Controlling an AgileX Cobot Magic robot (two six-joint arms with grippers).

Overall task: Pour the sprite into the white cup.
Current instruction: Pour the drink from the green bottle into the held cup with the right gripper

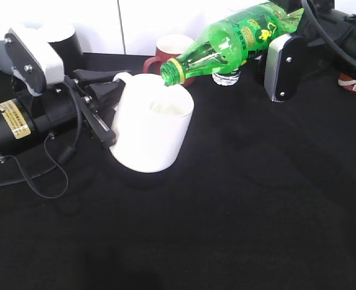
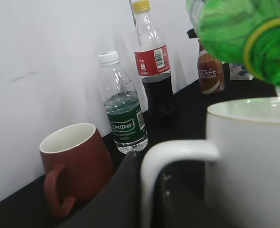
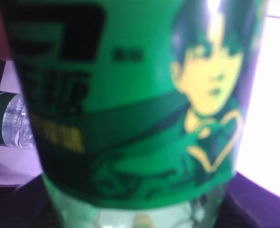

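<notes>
1. Step in hand, as I judge it: the pour. The sprite (image 1: 241, 37) is tipped neck-down, its open mouth over the rim of the white cup (image 1: 152, 129); the left wrist view shows the mouth just above the cup's edge.
2. Right fingers (image 1: 285, 23): clamped on the sprite's lower body, bottle filling the right wrist view.
3. Left fingers (image 1: 108, 103): at the cup's handle side, touching it. Whether they are clamped on the handle I cannot tell.
4. Next move, my estimate: hold the mouth inside the rim, keep the cup steady, and watch the level; liquid inside the cup is hard to make out.
5. Count: bottles, four clearly — sprite, cola bottle (image 2: 153, 66), water bottle (image 2: 123, 107), coffee bottle. Mugs, four clearly — white cup, red-brown mug (image 2: 76, 164), grey mug, black mug.
</notes>
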